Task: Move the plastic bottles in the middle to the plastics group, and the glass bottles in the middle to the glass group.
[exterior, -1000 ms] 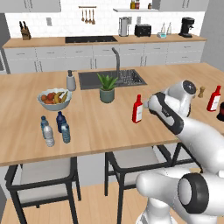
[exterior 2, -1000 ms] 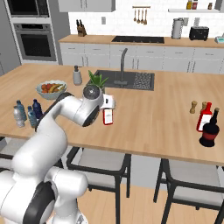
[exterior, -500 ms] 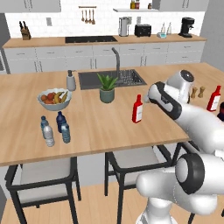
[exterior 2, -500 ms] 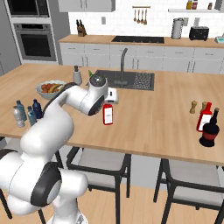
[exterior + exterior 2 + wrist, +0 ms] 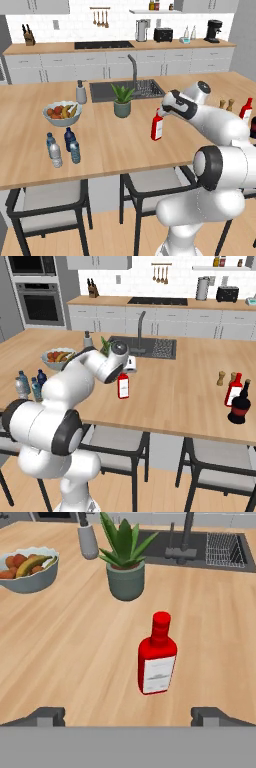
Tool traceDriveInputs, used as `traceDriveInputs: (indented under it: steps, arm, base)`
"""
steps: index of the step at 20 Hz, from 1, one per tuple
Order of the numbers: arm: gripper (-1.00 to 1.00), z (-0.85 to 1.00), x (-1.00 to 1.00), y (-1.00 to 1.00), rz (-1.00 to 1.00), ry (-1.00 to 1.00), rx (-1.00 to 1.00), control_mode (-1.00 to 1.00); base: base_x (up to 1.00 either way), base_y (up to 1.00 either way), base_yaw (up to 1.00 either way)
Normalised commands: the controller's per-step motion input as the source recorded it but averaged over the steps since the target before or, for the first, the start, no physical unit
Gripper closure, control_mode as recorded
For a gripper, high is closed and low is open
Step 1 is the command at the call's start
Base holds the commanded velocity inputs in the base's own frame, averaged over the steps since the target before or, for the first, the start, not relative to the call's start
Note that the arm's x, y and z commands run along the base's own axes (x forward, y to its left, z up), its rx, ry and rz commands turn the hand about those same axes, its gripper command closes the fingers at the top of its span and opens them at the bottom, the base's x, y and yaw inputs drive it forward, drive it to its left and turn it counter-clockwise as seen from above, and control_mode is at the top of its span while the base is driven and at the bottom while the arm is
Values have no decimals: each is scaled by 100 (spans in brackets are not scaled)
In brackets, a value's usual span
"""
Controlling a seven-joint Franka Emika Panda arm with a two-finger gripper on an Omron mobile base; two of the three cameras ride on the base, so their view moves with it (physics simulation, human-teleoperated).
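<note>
The red glass bottle (image 5: pixel 157 657) with a white label stands upright in the middle of the island, also seen in the left base view (image 5: pixel 157 126) and the right base view (image 5: pixel 123 386). My gripper (image 5: pixel 128 716) hovers just above and behind it, open, with nothing between its fingers; it is not yet over the bottle's cap (image 5: pixel 164 110) (image 5: pixel 129 365). The glass group, a red bottle (image 5: pixel 233 389) and a squat dark bottle (image 5: pixel 240 406), stands at the island's right end. Several small plastic bottles, among them a navy one (image 5: pixel 69 137) and a greyish clear one (image 5: pixel 56 156), stand together at the left.
A potted plant (image 5: pixel 125 567) stands just beyond the red bottle, with a fruit bowl (image 5: pixel 27 569) and a soap dispenser (image 5: pixel 87 539) to its left. The sink (image 5: pixel 127 90) lies behind. Salt and pepper shakers (image 5: pixel 220 378) stand near the glass group. Stools sit below the near edge.
The hand has swung up and leftward from beside the red bottle to just above and behind it. Its jaws stayed open. No bottle moved.
</note>
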Motion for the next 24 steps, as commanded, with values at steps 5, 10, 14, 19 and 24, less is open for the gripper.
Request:
traceDriveInputs:
  steps: [5,10,14,19,24]
  arm:
    - [-100,-7,55,0,2,1,0,-100]
    - [-100,-22,38,0,0,3,0,-100]
    - [-100,-39,29,0,0,4,0,-100]
    - [-100,-17,46,0,0,0,0,-100]
    - [-100,-4,26,0,0,0,0,-100]
  base:
    - [0,0,0]
    - [0,0,0]
    - [0,0,0]
    - [0,0,0]
    - [0,0,0]
